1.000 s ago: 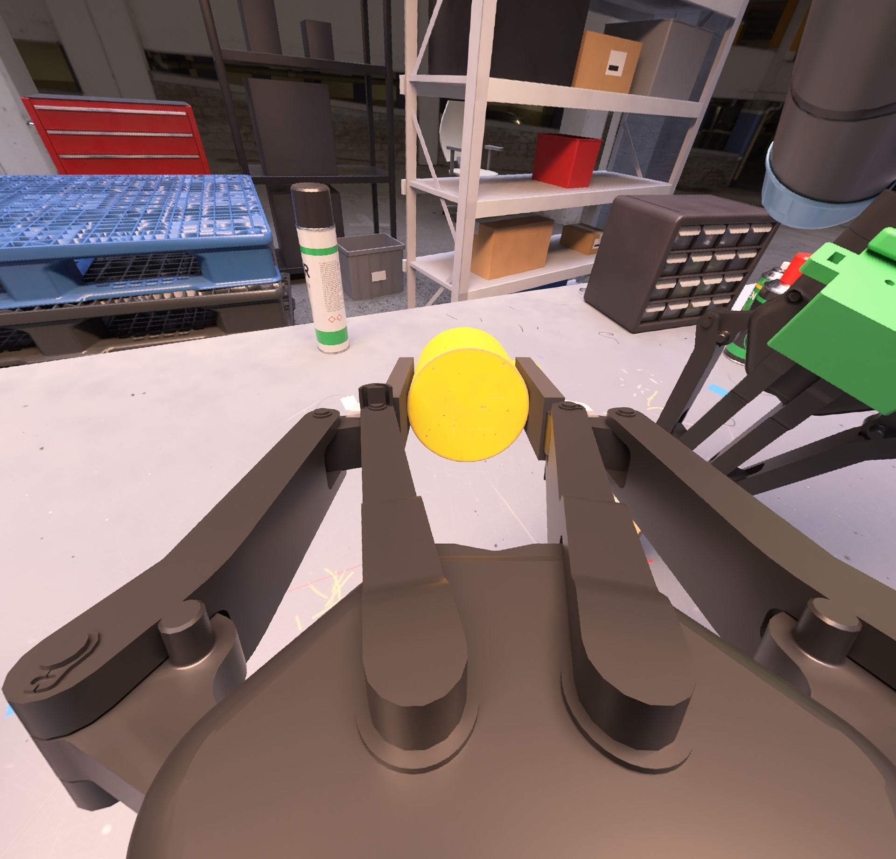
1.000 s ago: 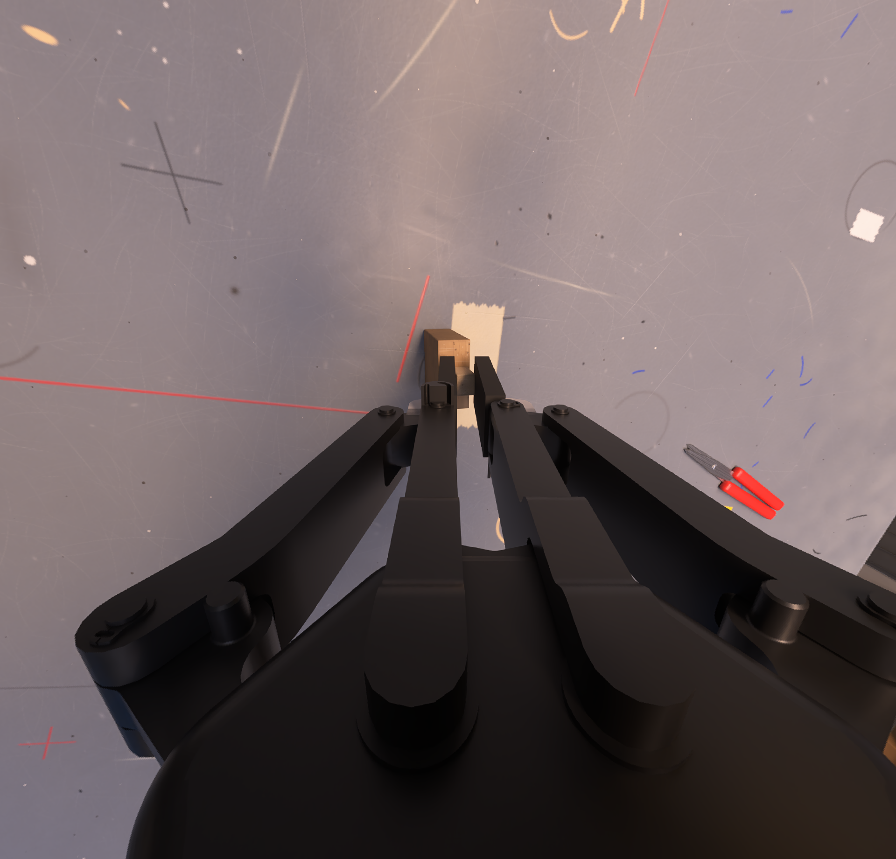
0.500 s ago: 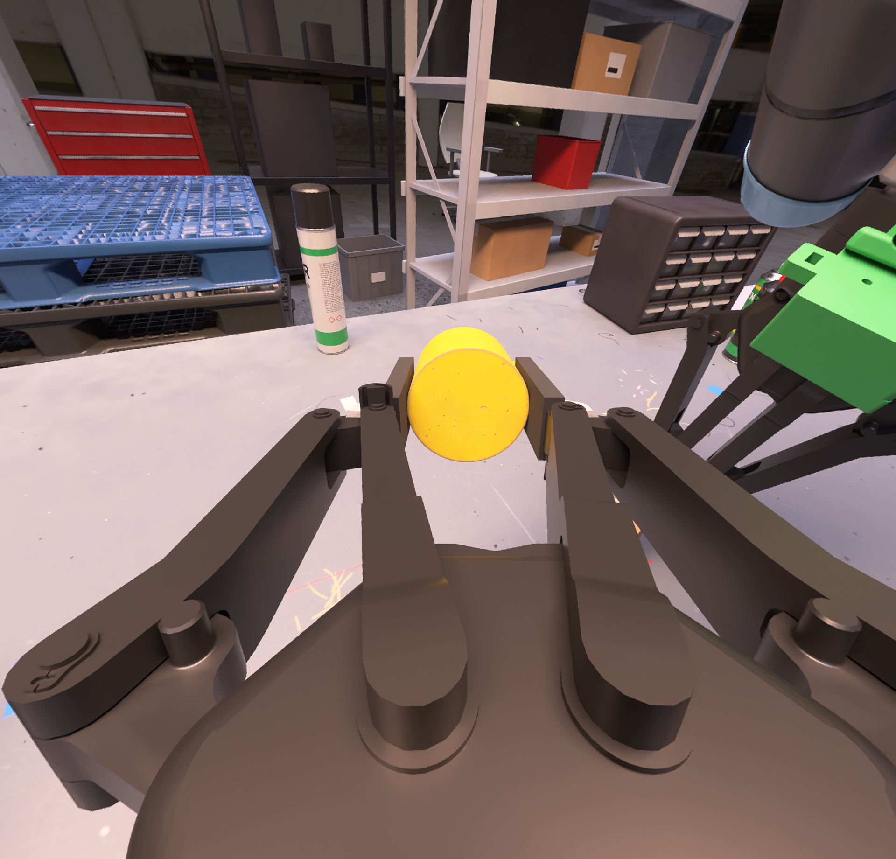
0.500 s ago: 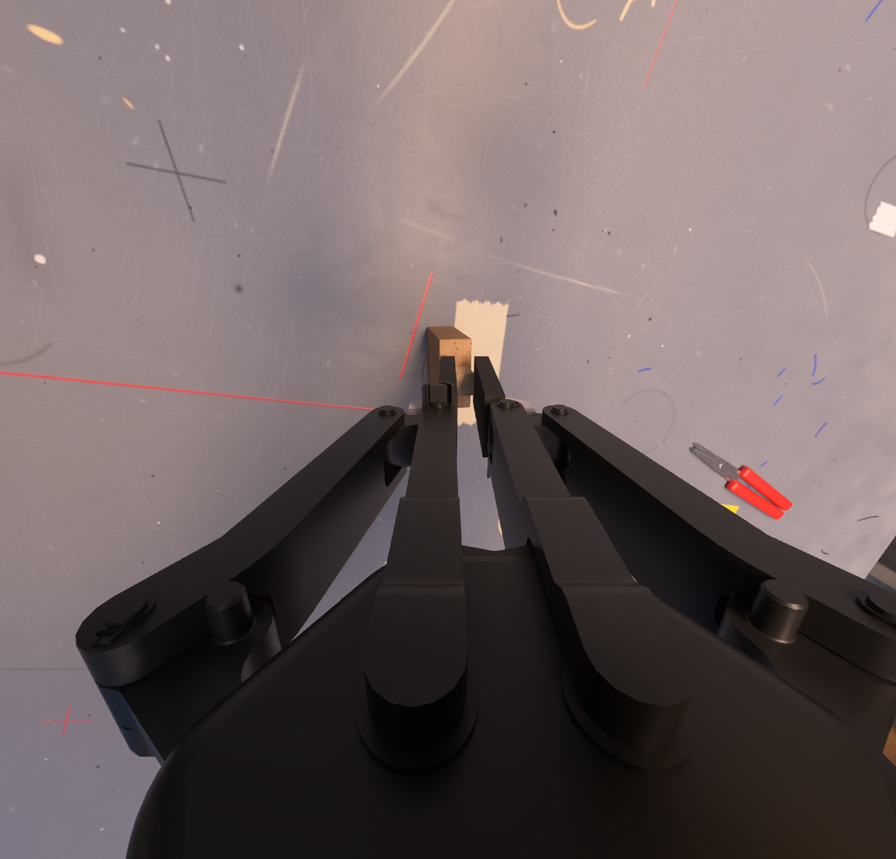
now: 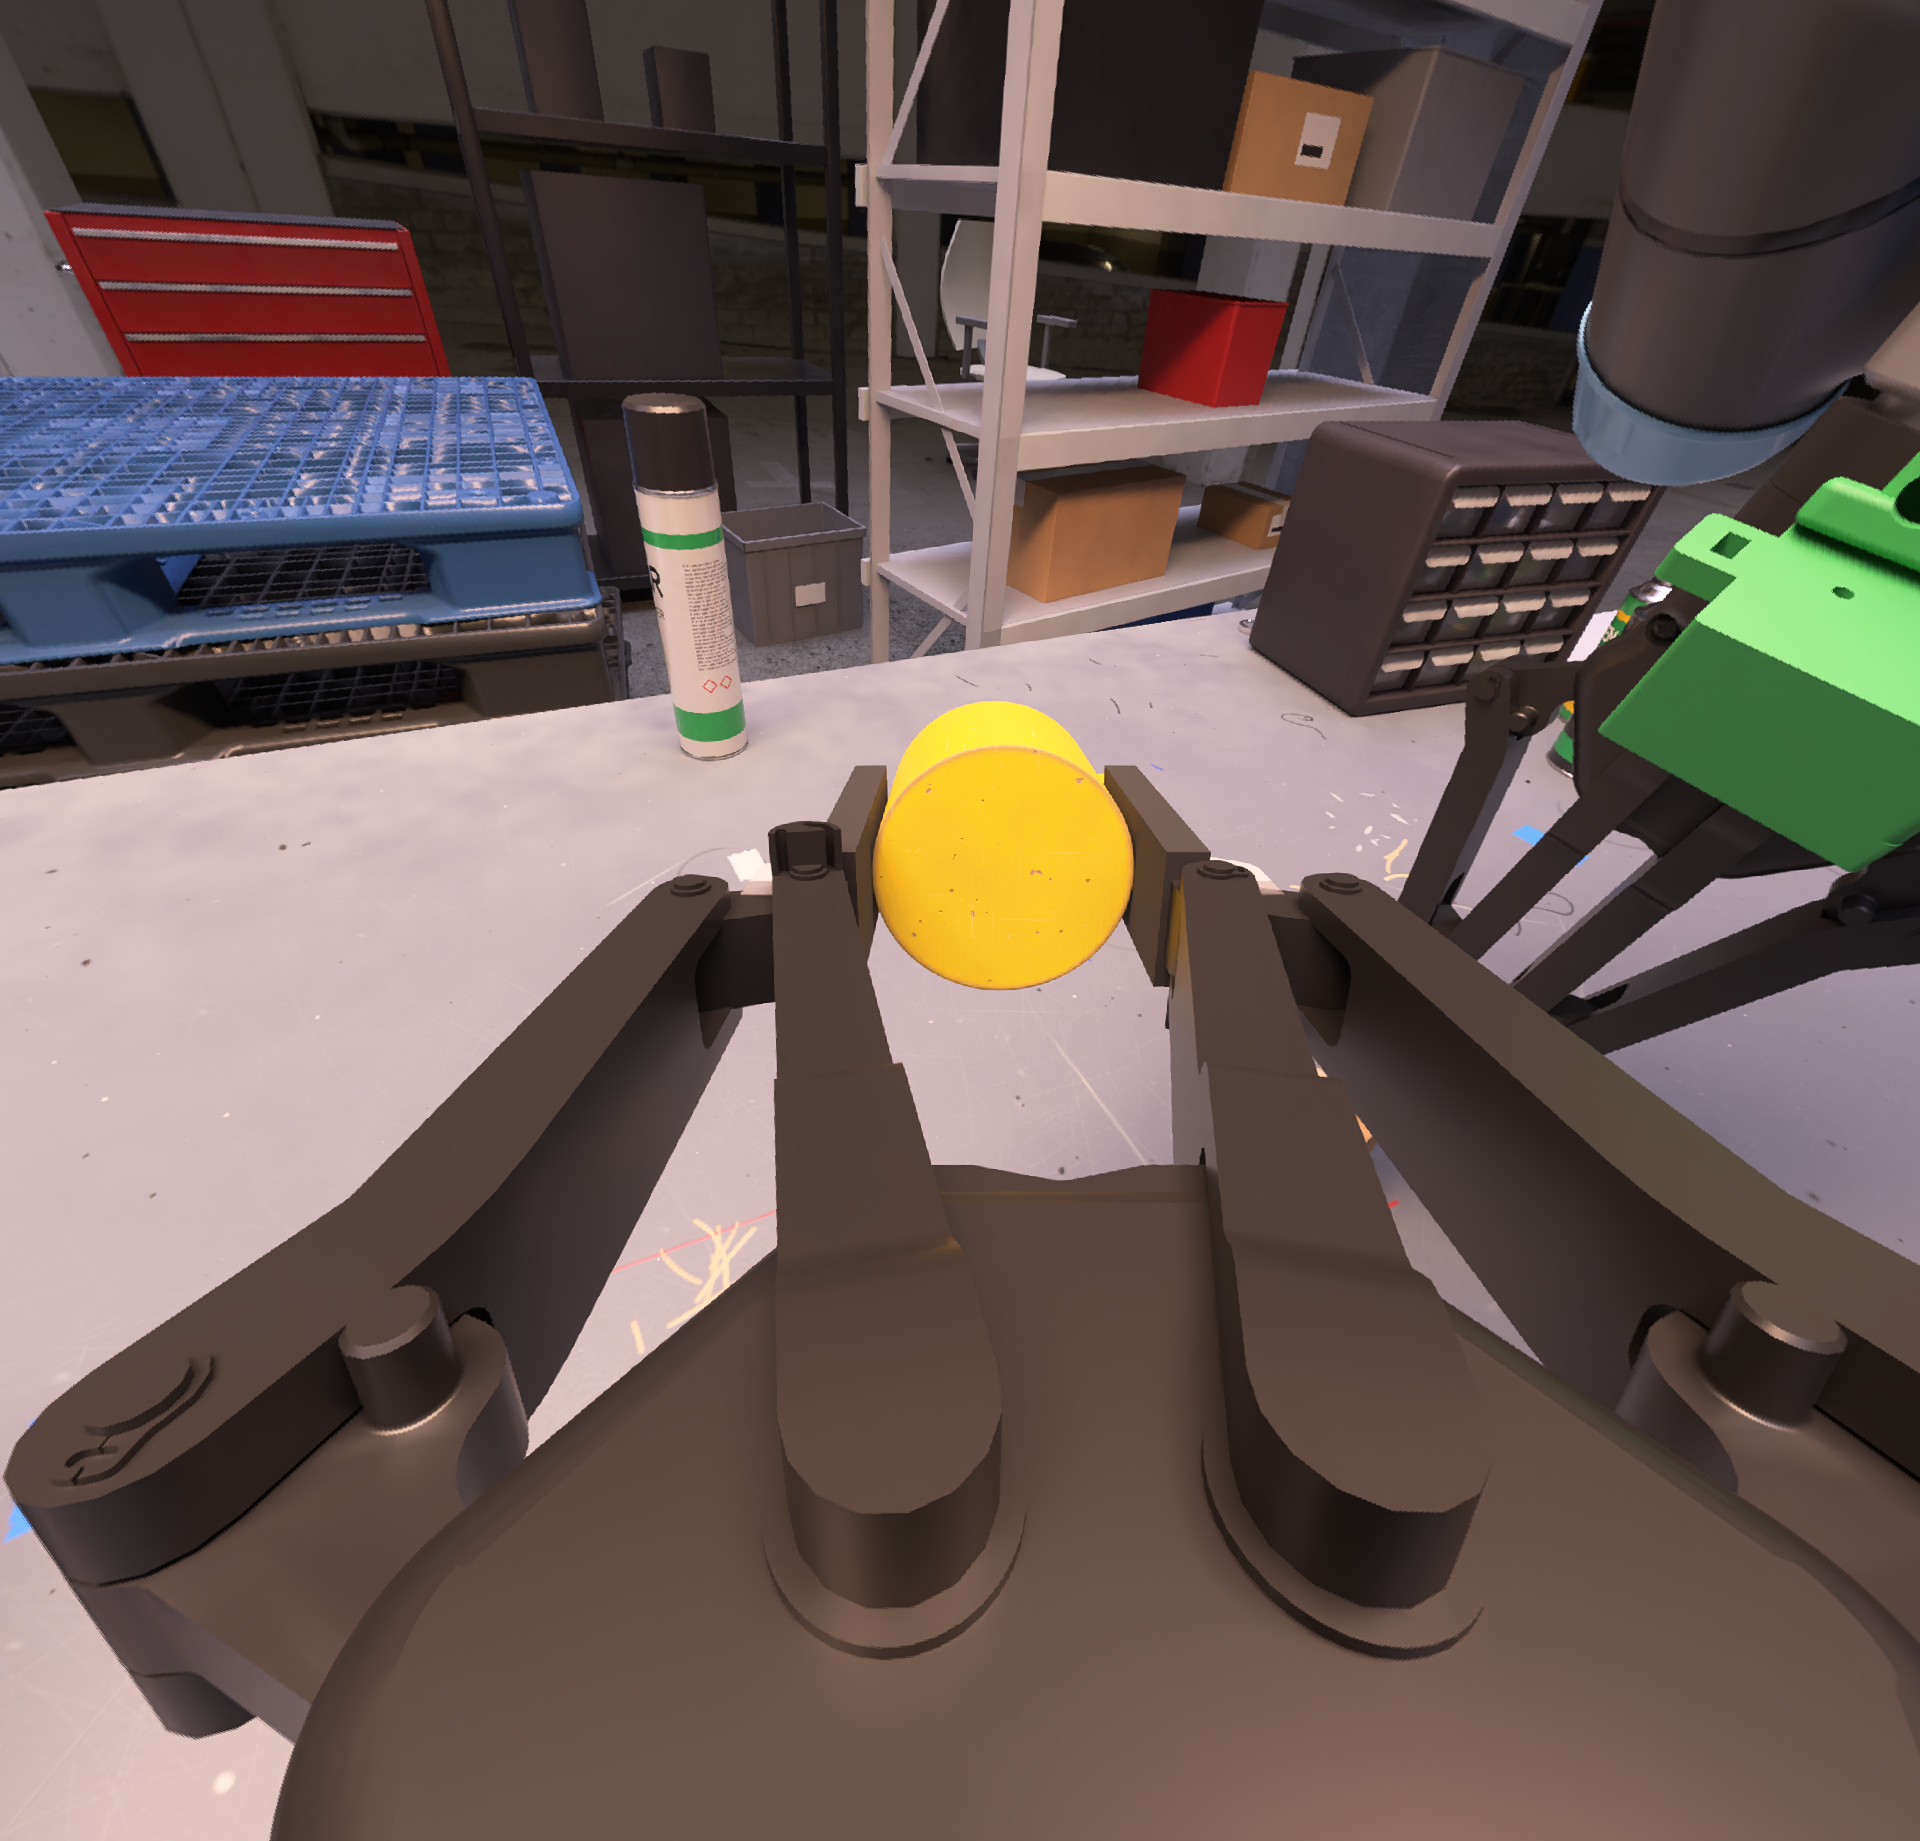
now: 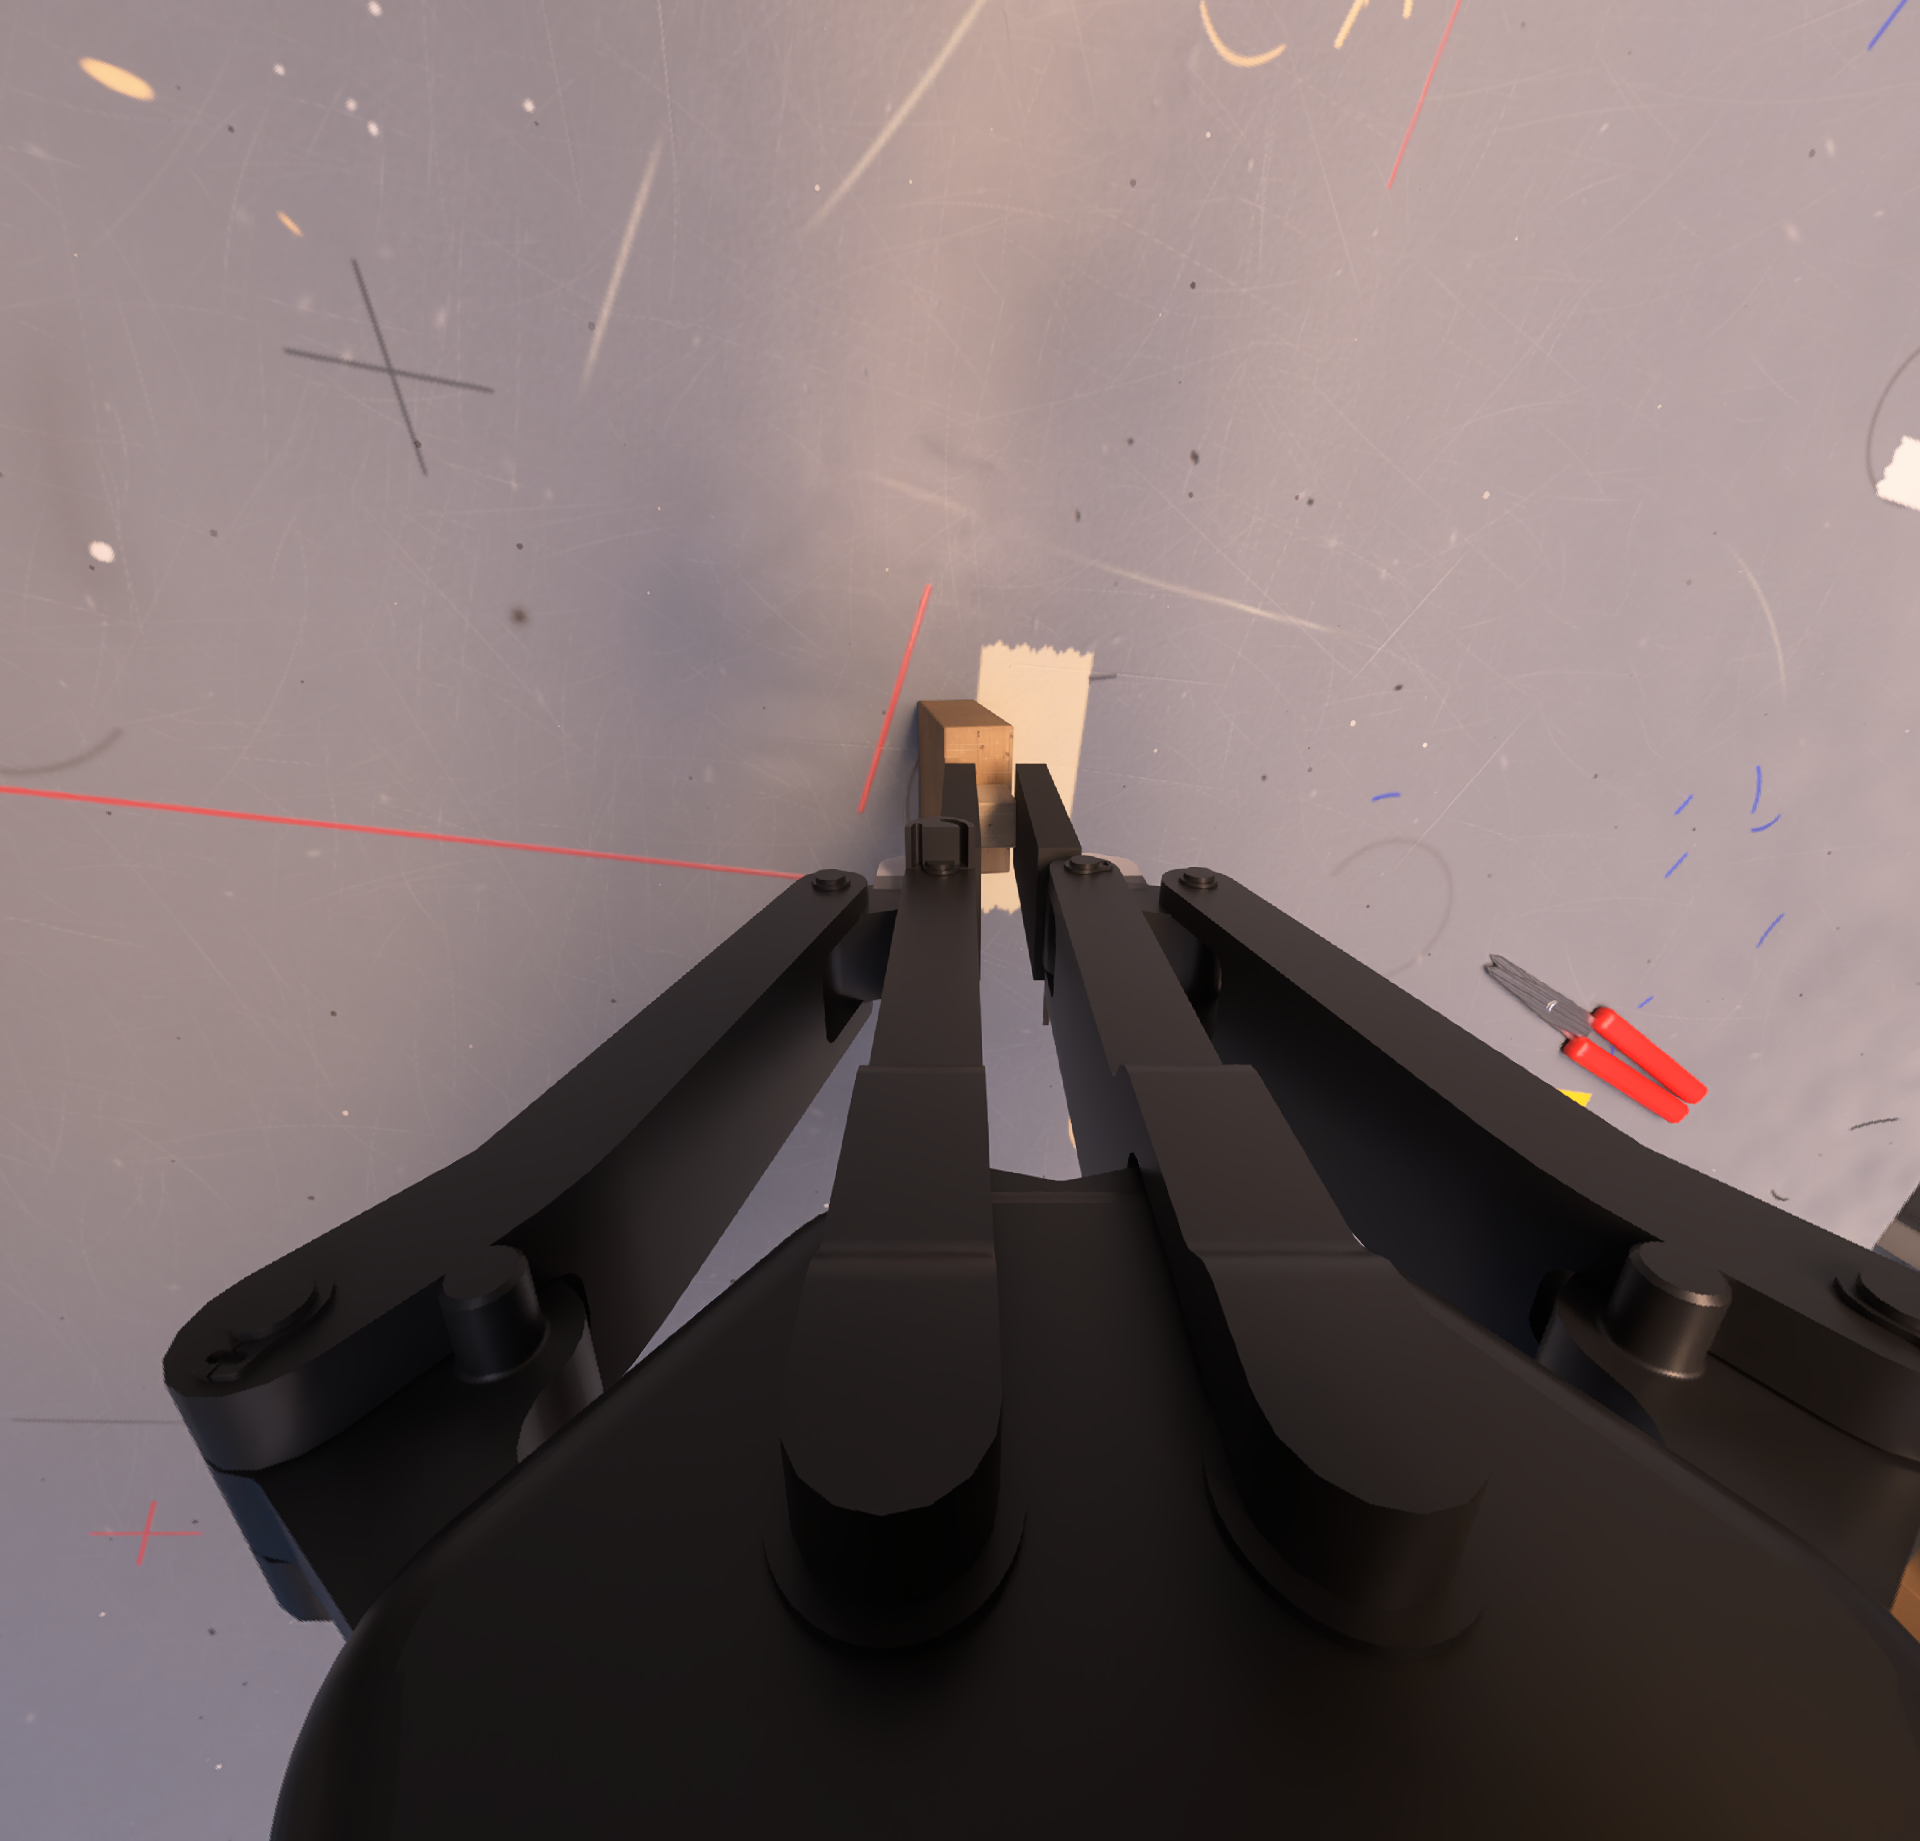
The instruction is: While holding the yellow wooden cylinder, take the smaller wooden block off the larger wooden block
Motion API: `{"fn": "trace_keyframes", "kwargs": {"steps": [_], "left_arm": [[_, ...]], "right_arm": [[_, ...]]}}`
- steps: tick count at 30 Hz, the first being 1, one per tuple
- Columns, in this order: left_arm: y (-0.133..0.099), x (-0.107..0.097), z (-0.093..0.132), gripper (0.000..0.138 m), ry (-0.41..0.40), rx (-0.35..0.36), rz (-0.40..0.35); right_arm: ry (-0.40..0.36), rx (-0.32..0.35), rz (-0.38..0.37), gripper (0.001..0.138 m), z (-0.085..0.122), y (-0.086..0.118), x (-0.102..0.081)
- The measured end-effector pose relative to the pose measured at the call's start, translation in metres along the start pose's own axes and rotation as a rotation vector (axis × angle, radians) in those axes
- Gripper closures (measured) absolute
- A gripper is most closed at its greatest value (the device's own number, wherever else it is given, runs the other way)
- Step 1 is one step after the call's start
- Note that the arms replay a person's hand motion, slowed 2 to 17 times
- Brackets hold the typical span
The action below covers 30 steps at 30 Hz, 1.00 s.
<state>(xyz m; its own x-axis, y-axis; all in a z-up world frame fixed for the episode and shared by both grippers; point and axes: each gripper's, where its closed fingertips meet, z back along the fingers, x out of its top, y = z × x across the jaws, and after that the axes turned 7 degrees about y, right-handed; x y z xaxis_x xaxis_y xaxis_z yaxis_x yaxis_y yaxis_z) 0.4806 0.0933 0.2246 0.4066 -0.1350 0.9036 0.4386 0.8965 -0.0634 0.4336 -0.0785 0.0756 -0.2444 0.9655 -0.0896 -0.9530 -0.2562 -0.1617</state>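
My left gripper [image 5: 1000,804] is shut on the yellow wooden cylinder [image 5: 1003,872] and holds it lying sideways above the grey table [image 5: 312,960]. My right gripper [image 6: 997,789] is shut on the small tan wooden block [image 6: 966,737], which sticks out past the fingertips over the table [image 6: 520,544]. In the left wrist view the right gripper's green mount [image 5: 1766,711] and dark linkages show at the right, with its fingertips hidden. The larger wooden block is not clearly in view.
On the table stand a white and green spray can [image 5: 694,586] at the back and a dark drawer cabinet [image 5: 1455,565] at the back right. Red-handled pliers [image 6: 1605,1043] lie to the right under the right gripper. A strip of beige tape [image 6: 1039,690] is stuck to the table.
The right arm has shifted slightly, moving left in the left wrist view, with the small block still held. The left gripper and cylinder have not moved.
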Motion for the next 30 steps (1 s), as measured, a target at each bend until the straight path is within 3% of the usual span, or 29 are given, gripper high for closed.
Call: {"fn": "trace_keyframes", "kwargs": {"steps": [30], "left_arm": [[0.0002, 0.0, 0.0, 0.083, -0.004, -0.002, 0.001]], "right_arm": [[-0.073, -0.007, -0.031, 0.129, 0.0042, -0.0018, -0.002]]}}
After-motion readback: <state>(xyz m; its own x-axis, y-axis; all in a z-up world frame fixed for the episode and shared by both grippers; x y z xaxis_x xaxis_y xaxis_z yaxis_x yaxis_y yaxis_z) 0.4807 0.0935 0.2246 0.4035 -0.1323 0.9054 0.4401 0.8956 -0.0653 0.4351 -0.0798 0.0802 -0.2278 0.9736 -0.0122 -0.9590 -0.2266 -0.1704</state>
